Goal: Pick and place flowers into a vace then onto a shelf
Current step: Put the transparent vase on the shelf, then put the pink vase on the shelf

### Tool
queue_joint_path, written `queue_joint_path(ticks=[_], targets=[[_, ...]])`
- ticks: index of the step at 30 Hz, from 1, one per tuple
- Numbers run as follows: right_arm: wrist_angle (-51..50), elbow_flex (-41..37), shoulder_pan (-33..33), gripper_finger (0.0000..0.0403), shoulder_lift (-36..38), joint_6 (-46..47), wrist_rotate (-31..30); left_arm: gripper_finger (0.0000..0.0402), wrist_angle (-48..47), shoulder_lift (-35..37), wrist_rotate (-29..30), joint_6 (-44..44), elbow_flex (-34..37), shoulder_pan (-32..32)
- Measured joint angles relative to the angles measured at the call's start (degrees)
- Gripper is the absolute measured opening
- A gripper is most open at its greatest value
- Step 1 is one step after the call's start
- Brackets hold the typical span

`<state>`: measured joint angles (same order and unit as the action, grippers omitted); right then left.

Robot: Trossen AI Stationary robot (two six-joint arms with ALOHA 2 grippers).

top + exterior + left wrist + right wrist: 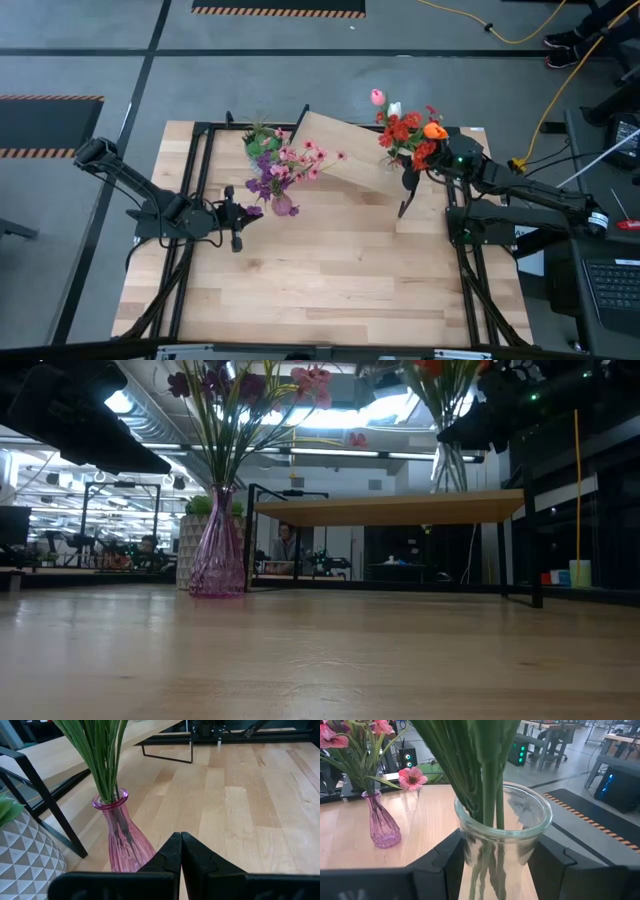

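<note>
Setting the glass vase (502, 837) down on the shelf (335, 150) looked to be the step in hand. The right gripper (495, 862) gripped the vase between its fingers, one dark finger (449, 860) against each side of the glass below the rim, jaws partly spread to the vase's width. In the high view this gripper hung over the shelf's right end; the low view showed the vase's glass above the board, but whether its base touched the wood I could not tell. To do it well, I judged the vase should go down level, base fully on the board and clear of the edge, and the fingers part only once the weight sat, since the tall bouquet made it top-heavy.

Shelf: light board on thin black legs, at the far side of the table (330, 280), lying at a slant in the high view.

Glass vase: clear, wide-mouthed, holding a thick bunch of green stalks; its blooms (410, 130) were red and orange, with a pink and a white tulip at top.

Pink vase (122, 840): narrow neck, flared body, standing upright on the table just beside the shelf's left end, holding pink and purple flowers (285, 165) on thin stalks.

White patterned pot (25, 857): near the pink vase, green plant in it.

Left gripper (180, 852): fingers pressed together, empty, hovering near the pink vase, apart from it.
</note>
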<state>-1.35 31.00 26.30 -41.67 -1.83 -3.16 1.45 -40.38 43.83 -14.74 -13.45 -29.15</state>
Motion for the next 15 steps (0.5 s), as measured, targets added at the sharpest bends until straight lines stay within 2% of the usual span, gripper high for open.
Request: queue_joint_path(ticks=[3, 10, 15], targets=[[-0.07, 0.0, 0.0, 0.0184, 0.01, -0.15, 0.0, 0.0002, 0.0, -0.02, 0.0, 0.0, 0.02, 0.0], [-1.09, -0.11, 0.0, 0.0287, 0.0, 0.02, 0.0, 0.0005, 0.0, -0.02, 0.0, -0.02, 0.02, 0.0], [-1.06, -0.11, 0.0, 0.0314, -0.02, 0.02, -0.02, 0.0002, 0.0, -0.02, -0.01, -0.04, 0.02, 0.0]])
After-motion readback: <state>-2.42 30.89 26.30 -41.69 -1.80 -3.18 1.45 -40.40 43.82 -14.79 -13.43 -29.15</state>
